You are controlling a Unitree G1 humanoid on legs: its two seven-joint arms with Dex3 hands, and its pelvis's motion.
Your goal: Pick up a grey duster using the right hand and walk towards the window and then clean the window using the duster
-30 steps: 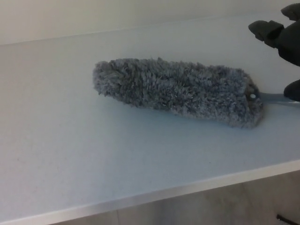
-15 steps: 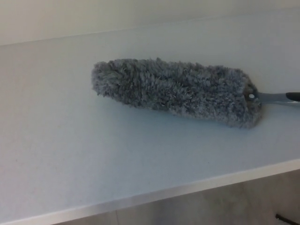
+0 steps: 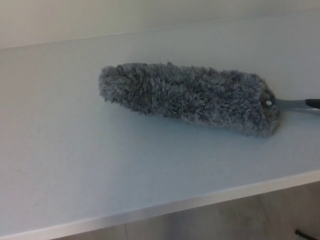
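One duster [image 3: 190, 97] lies on one counter [image 3: 75, 165]. The duster has one fluffy grey head and one handle [image 3: 297, 105], which runs out of view at the right edge. No robot hands show.

Soft, even light fills the head view, moderately bright, with a cool bluish cast over the pale, smooth desk [image 3: 75, 150]. No glare or hot spot shows anywhere on its surface. The fluffy grey microfibre duster [image 3: 190, 97] throws only a faint, diffuse shadow along its near side, toward the desk's front edge, which suggests light from above and somewhat behind. The picture is low in resolution and slightly soft: the duster's fibres read as a mottled texture, not as single strands. Fine grain speckles the desk. The front edge of the desk shows as a lighter strip, and the area below it at the bottom right is dimmer and muddy.
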